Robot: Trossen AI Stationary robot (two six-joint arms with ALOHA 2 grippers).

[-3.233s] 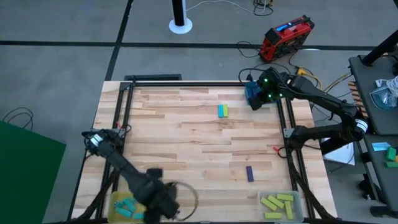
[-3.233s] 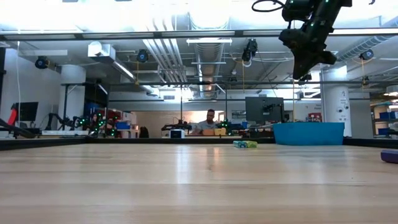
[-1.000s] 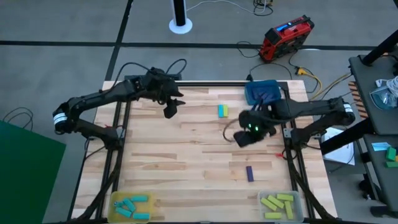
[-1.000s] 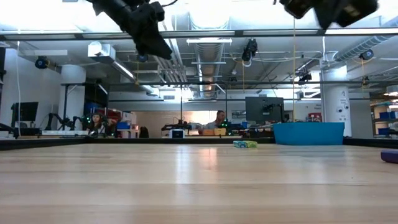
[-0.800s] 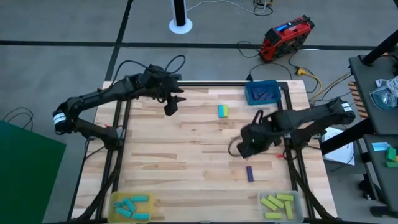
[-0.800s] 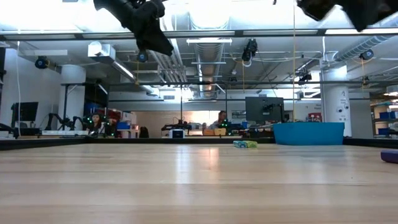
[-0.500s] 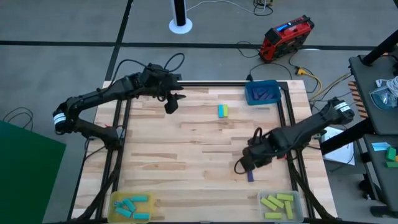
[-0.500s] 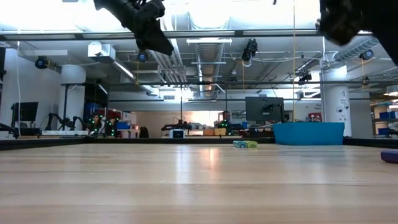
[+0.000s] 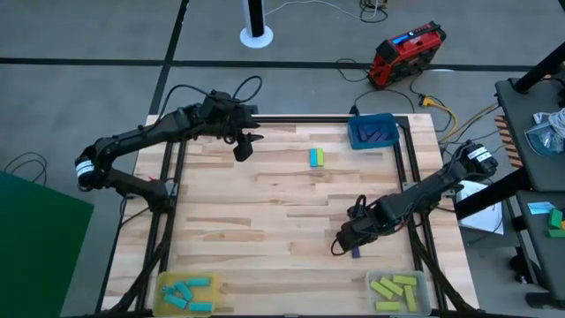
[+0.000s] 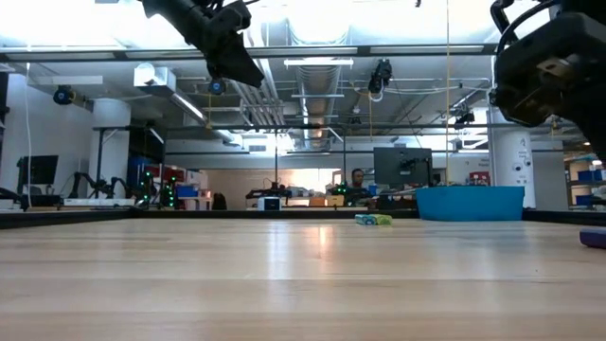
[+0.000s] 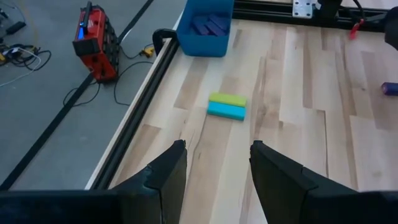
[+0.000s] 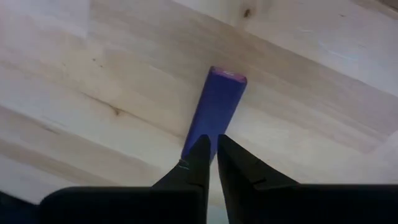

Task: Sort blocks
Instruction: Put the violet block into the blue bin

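With the right pincer low over the dark purple block at about five o'clock on the desk, best to spread the fingers before dropping further: in the right wrist view sitting nearly closed, tips almost touching, nothing between them, poised over the near end of the block. Worth centring on the block's middle and gripping across the narrow width, then lifting straight up, probably toward the blue tray at one o'clock, where dark bars already lie. Left pincer hanging spread and empty at about eleven o'clock, aimed at the yellow-green and cyan pair lying side by side, touching, near twelve o'clock. Compared with three seconds back: right arm gone from above the blue tray down to the purple block; left arm gone from the yellow tray at seven o'clock up to the far edge.
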